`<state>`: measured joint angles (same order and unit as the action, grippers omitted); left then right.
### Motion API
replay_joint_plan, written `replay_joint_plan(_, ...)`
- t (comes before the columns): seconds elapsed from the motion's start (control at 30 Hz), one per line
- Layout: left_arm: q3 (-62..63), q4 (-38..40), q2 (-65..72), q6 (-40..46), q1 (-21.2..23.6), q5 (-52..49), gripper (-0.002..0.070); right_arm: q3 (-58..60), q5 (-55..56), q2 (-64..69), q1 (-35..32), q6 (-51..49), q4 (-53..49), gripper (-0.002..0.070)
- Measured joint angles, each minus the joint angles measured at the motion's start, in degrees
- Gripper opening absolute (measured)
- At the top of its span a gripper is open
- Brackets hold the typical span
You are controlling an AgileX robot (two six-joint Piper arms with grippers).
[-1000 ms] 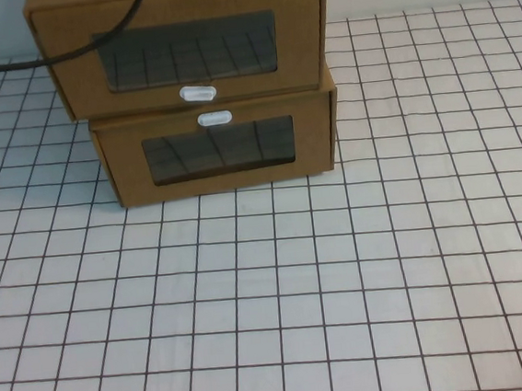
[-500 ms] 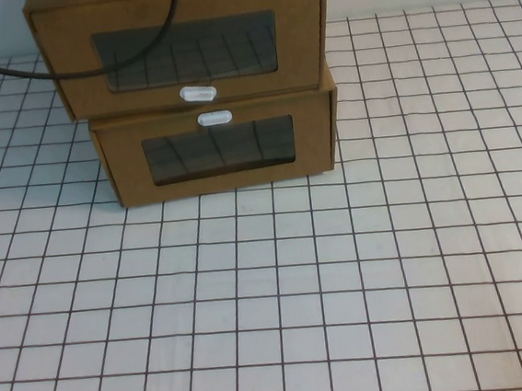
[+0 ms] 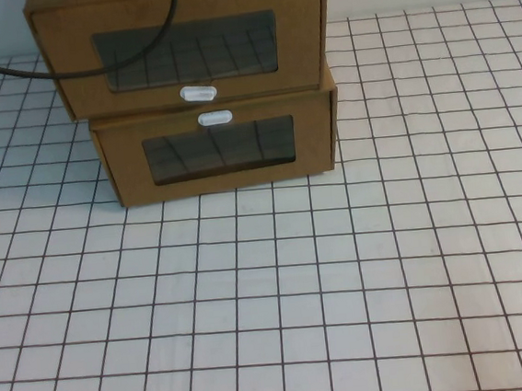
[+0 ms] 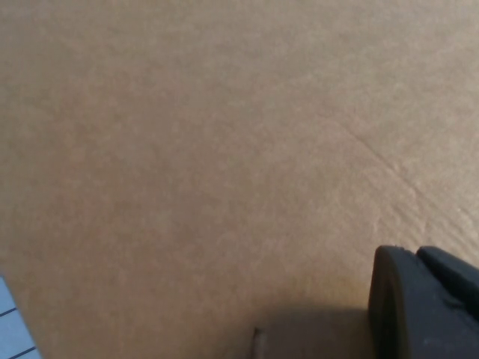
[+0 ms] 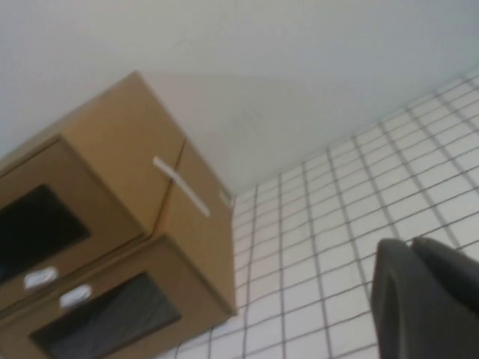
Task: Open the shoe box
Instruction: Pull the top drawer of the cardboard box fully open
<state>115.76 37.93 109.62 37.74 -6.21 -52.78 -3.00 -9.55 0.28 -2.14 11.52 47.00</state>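
Shoe box near left claw; right claw (closed) well apart.

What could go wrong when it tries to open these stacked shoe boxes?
1. The left gripper hovers close to bare cardboard, and a black cable crosses the upper shoe box and could snag.
2. Its white handle is small, so a pull may drag that box off the lower shoe box instead. The right gripper, shut, sits off to the side.

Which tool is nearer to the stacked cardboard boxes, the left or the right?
Left. The left tool is close against the boxes' plain cardboard, which fills its wrist view. The right tool, shut, is apart from them, out to their right over the checked cloth.
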Motion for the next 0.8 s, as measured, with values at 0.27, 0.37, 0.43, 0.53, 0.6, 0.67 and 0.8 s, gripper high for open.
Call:
replay_joint_plan(0.27,0.1,0.0,0.0,0.0,0.0,-0.1,-0.0002,-21.4,-24.2,24.7,0.0,0.9,-9.6,-0.0013)
replay_joint_plan(0.37,0.1,0.0,0.0,0.0,0.0,-0.1,-0.0002,-27.8,-29.3,35.5,0.0,5.2,-10.8,-0.0013)
replay_joint_plan(0.43,0.1,0.0,0.0,0.0,0.0,-0.1,-0.0002,-32.1,-31.2,42.5,0.0,9.3,-9.2,-0.0013)
replay_joint_plan(0.53,0.1,0.0,0.0,0.0,0.0,-0.1,-0.0002,-38.6,-33.1,51.5,1.3,14.1,-7.2,-0.0013)
replay_joint_plan(0.6,0.1,0.0,0.0,0.0,0.0,-0.1,-0.0002,-42.9,-33.2,56.5,4.0,15.1,-7.3,-0.0013)
replay_joint_plan(0.67,0.1,0.0,0.0,0.0,0.0,-0.1,-0.0002,-47.6,-32.8,61.6,8.6,15.1,-8.7,-0.0013)
replay_joint_plan(0.8,0.1,0.0,0.0,0.0,0.0,-0.1,-0.0002,-56.5,-31.7,70.6,20.1,9.7,-16.2,-0.0013)
